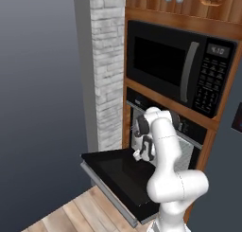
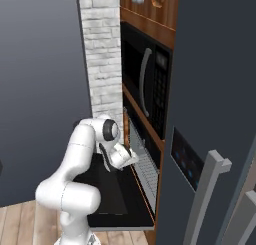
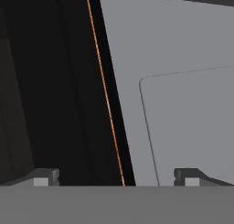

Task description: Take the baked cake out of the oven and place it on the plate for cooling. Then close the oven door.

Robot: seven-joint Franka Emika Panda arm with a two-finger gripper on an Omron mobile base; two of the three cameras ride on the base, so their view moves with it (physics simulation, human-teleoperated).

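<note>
Below the microwave (image 1: 177, 65), your oven (image 1: 186, 136) stands open, the oven door (image 1: 118, 172) dropped flat toward 7 o'clock in the left base view. Your pincer (image 1: 142, 150) hangs over the door at the oven mouth, fingers (image 3: 45, 176) spread wide apart, gripping nothing.

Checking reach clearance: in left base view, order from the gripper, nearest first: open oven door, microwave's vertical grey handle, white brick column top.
1. Black oven door, lowered flat, just beneath the gripper.
2. Grey microwave handle, up right.
3. White brick column top, far up left.
</note>
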